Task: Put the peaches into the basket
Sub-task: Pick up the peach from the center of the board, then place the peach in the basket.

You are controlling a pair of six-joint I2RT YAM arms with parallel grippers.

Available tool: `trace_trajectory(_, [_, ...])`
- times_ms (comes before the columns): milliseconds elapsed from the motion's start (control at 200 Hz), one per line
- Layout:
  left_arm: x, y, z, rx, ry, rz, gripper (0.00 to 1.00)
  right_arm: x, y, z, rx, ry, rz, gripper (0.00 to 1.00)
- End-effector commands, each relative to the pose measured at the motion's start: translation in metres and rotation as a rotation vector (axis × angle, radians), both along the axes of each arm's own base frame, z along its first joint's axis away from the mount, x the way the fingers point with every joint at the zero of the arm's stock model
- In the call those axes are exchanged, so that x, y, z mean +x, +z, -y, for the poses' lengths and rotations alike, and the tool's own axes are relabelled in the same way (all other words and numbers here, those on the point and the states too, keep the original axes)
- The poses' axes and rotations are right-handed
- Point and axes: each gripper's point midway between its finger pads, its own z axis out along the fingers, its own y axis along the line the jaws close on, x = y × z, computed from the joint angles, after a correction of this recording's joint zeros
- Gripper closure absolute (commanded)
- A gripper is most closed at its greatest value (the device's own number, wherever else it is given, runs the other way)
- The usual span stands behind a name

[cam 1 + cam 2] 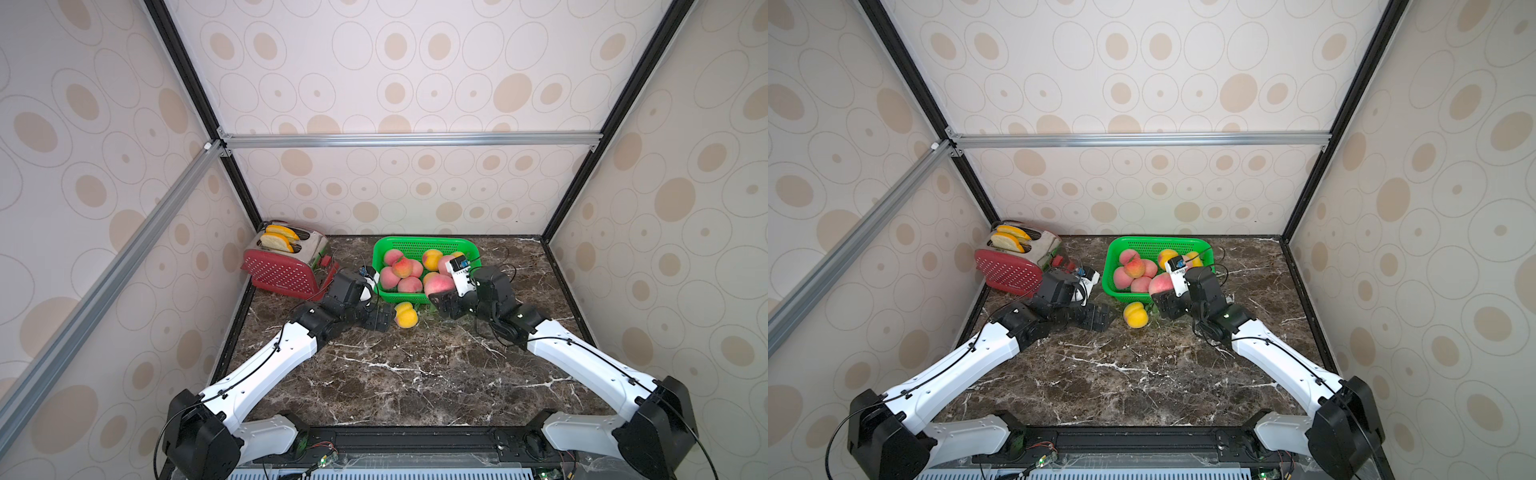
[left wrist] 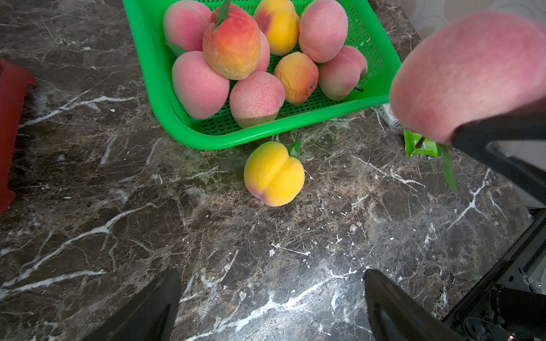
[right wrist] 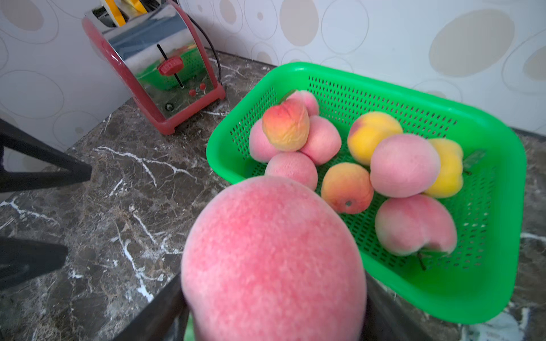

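The right gripper (image 1: pixel 444 302) holds a pink peach (image 1: pixel 438 284); the basket (image 1: pixel 419 241) lies just ahead of it. The left gripper (image 2: pixel 271 310), wide open, has the yellow peach (image 2: pixel 274 174) straight ahead on the counter (image 2: pixel 118 206).

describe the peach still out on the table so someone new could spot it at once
On the dark marble table, find the bright green basket near the back wall. Just in front of its near rim sits a yellow peach with a small green leaf. It alone lies on the table: the rest are piled in the basket, bar a pink peach gripped by the right hand.
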Motion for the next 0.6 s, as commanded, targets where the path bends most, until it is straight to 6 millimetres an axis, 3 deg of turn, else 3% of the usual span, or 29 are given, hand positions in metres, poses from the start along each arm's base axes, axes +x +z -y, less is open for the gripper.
trace_trajectory(0, [-0.003, 0.002, -0.001, 0.003, 0.003, 0.003, 0.01, 0.013, -0.006, -0.001, -0.106, 0.022, 0.005, 0.22])
trace_trajectory(300, [-0.004, -0.002, -0.006, 0.034, 0.003, 0.002, 0.01, 0.066, 0.006, -0.008, -0.114, 0.032, 0.017, 0.21])
trace_trajectory(596, [-0.001, -0.006, -0.001, 0.037, -0.005, -0.005, 0.01, 0.107, -0.016, -0.010, -0.127, 0.021, -0.037, 0.20])
